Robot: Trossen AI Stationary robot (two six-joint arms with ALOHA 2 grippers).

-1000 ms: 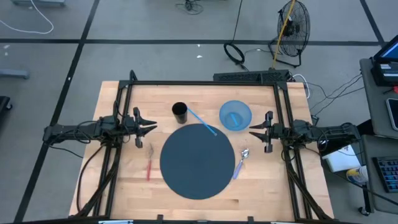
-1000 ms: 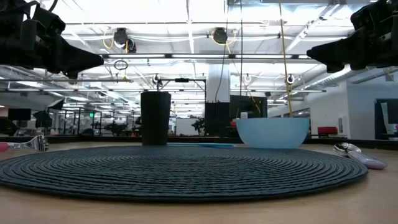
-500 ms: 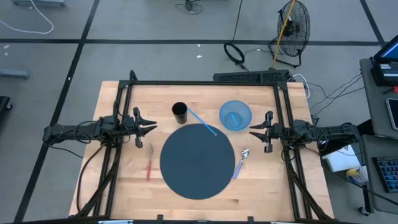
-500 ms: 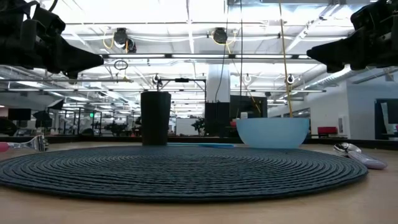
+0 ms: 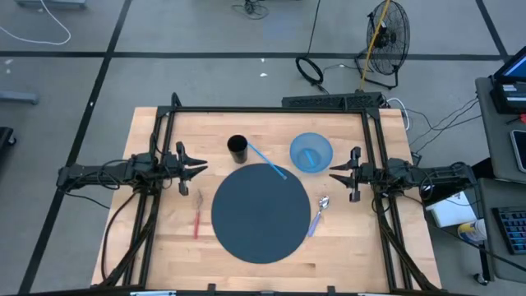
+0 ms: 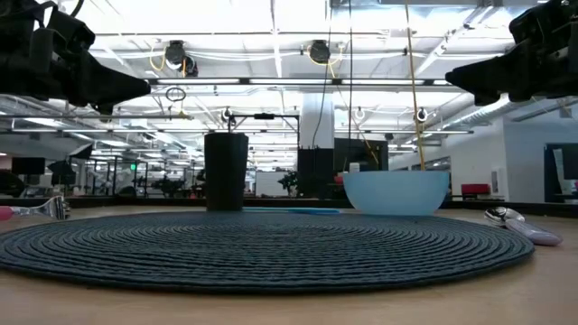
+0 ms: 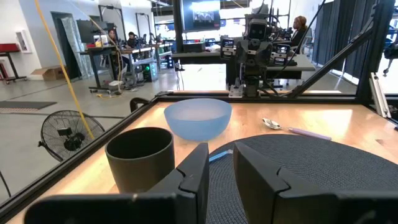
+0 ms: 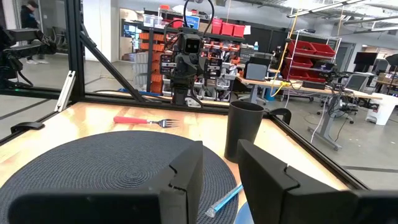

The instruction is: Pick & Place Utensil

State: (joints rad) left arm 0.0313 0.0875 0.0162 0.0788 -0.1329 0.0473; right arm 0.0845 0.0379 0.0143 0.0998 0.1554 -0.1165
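both arms are hanging above the surface (image 5: 164, 247), one at each side, well apart from everything laid out between them. the left gripper (image 5: 202, 169) is hovering over the left side, its fingers (image 7: 252, 171) standing just a narrow gap apart with nothing between them. the right gripper (image 5: 332, 175) is hovering over the right side, facing it, its fingers (image 8: 186, 169) likewise parted by a narrow gap and gripping nothing.

a round dark mat (image 5: 261, 212) is lying in the middle of the surface. a black cup (image 5: 237, 147) is standing upright just beyond the mat's far left edge, and a pale blue bowl (image 5: 311, 153) is sitting near it, off the mat's far right edge. a thin blue utensil (image 5: 265, 160) is lying slantwise between cup and bowl, its lower end resting on the mat's rim; what kind it is i cannot tell.

a fork (image 5: 197, 216) with a red handle is lying on the bare wood left of the mat, near the left gripper and below it. a spoon (image 5: 319, 214) with a pale handle is lying just off the mat's right edge, near the right gripper. neither one is being touched.

a fan (image 5: 386, 31) is standing on the floor beyond the surface.
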